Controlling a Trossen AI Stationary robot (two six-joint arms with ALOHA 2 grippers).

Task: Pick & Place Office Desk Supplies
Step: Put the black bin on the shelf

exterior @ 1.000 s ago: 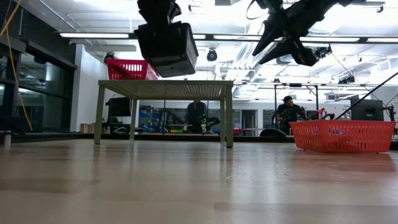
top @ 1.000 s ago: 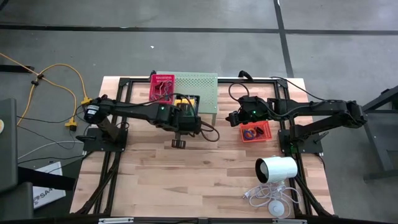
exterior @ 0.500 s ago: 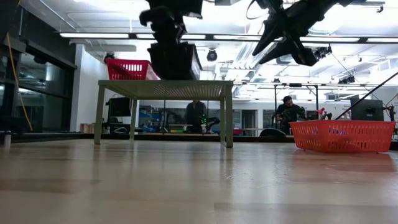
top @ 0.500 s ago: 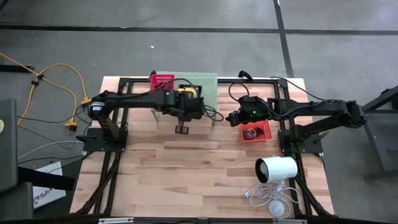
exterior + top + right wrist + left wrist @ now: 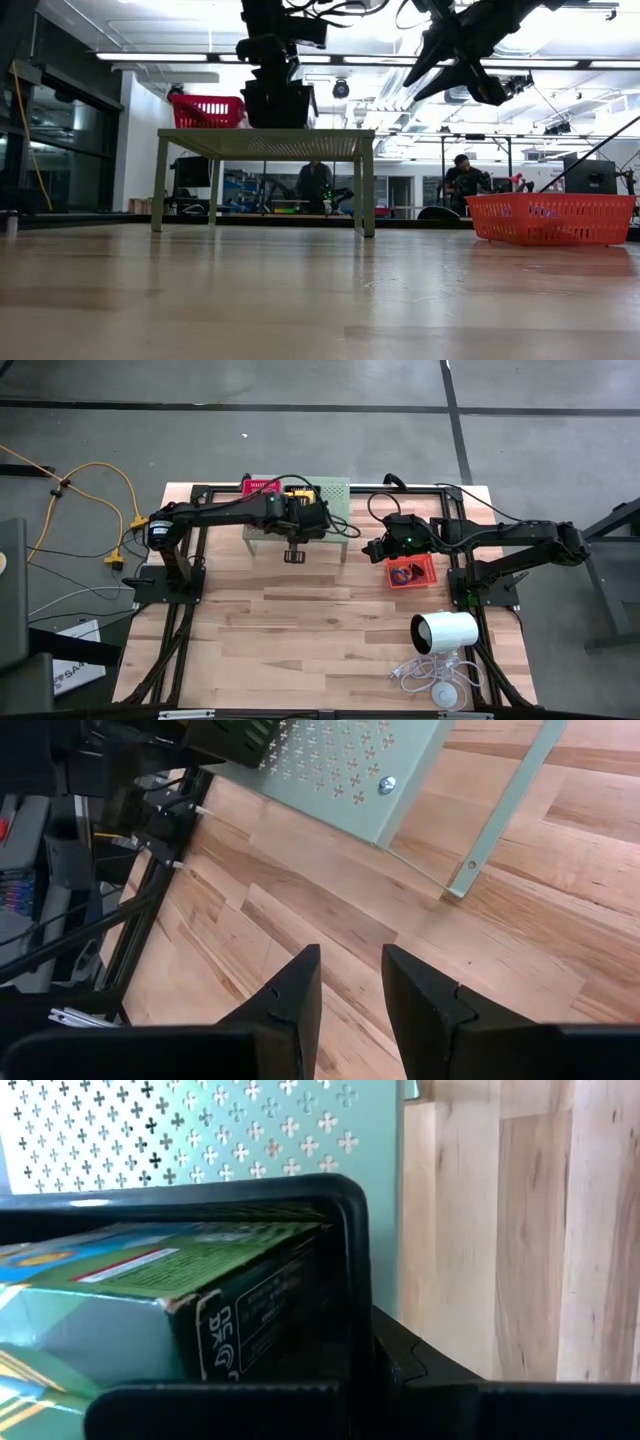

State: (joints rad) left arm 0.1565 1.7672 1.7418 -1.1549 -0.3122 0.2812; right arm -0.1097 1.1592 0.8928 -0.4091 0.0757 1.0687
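A black mesh tray (image 5: 278, 103) with a green box (image 5: 200, 1270) inside hangs over the pale green perforated stand (image 5: 335, 490). My left gripper (image 5: 268, 70) is shut on the tray from above. A pink-red tray (image 5: 262, 486) stands on the stand's far left corner. On the table at the right sits an orange mesh tray (image 5: 411, 571) with small blue and purple rings in it. My right gripper (image 5: 350, 990) hovers open beside that tray's left side, above the table, with nothing between its fingers. My left gripper comes at the black tray from above, slanting down, and holds it at its top edge. The tray's black wall (image 5: 350, 1280) crosses part of the wrist view and hides where the fingers sit. The tray hangs upright below the gripper, its bottom close over the stand's top.
A white cylinder (image 5: 445, 631) and its coiled white cable (image 5: 430, 675) lie at the table's near right. Bare wood spreads across the near and middle table. The stand's legs (image 5: 368, 185) stand on the table at the far side. People sit in the room behind (image 5: 462, 175).
My left gripper has carried the black tray toward the table's far edge, from in front of the stand to above its top. The tray has stayed upright and lifted.
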